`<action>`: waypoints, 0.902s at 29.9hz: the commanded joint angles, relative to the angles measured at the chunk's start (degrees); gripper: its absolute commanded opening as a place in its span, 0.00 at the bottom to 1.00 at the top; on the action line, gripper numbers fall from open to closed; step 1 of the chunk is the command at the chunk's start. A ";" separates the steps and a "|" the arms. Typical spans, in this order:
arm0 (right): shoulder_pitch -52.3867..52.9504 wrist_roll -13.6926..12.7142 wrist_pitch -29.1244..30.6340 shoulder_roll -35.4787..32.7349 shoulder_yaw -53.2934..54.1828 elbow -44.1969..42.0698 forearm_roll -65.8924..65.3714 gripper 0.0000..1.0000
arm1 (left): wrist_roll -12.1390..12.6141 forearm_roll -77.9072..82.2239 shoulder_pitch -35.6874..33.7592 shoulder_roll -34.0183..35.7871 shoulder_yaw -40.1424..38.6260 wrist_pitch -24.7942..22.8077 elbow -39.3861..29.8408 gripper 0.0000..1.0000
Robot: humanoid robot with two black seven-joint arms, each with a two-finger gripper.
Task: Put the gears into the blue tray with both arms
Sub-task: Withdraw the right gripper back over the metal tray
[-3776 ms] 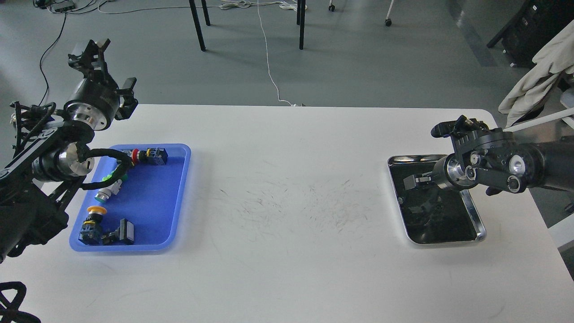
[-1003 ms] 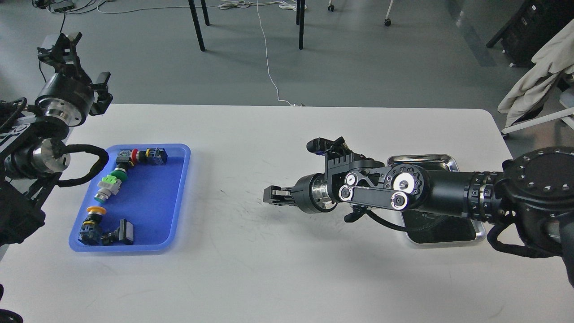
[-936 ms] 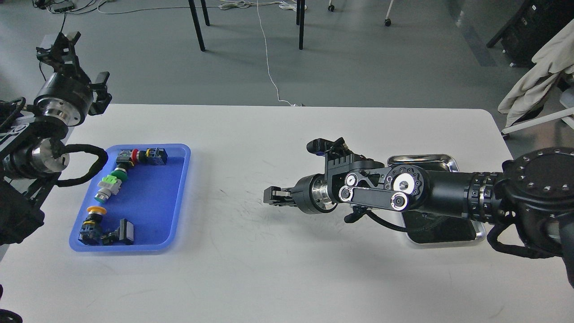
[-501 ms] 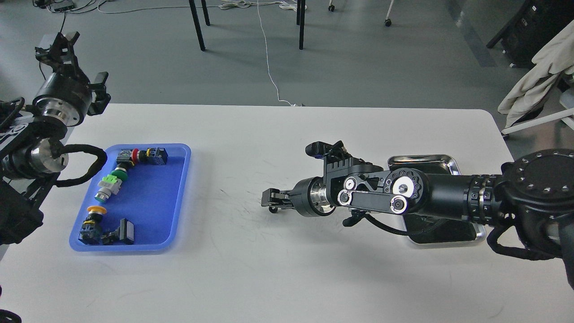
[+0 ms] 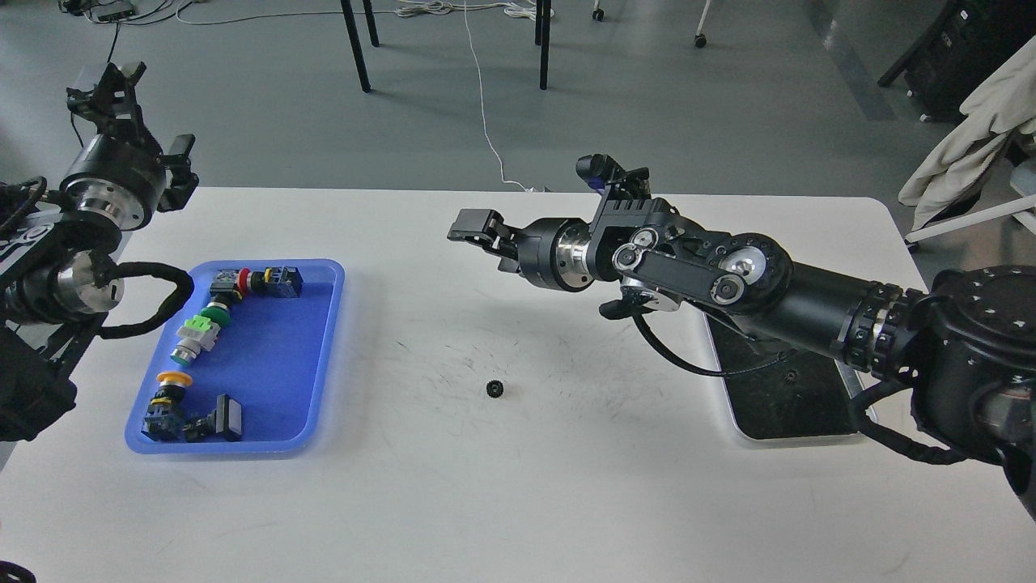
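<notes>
One tiny black gear (image 5: 494, 389) lies alone on the white table, right of the blue tray (image 5: 275, 356). My right gripper (image 5: 476, 229) hangs well above the table, up and slightly left of the gear, open and holding nothing. The left gripper (image 5: 109, 85) is raised beyond the table's far left corner, pointing up and away from the blue tray, its claws apart and empty. The blue tray holds several coloured push-button switches (image 5: 198, 334); I see no gear in it.
A shiny steel tray (image 5: 797, 440) with a dark bottom sits at the right, partly hidden by my right arm. A small dark speck (image 5: 791, 375) lies on that bottom, too small to identify. Chair legs and cables are on the floor beyond the table.
The right arm swung from the steel tray to the table's middle, lowered its gripper, then lifted up and back. The gear now lies on the table. The left arm barely moved.
</notes>
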 commanded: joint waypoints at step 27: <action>-57.44 -0.18 16.27 -32.78 65.81 26.21 27.89 0.93 | 0.66 2.82 -3.34 2.04 5.47 -0.18 -4.85 0.98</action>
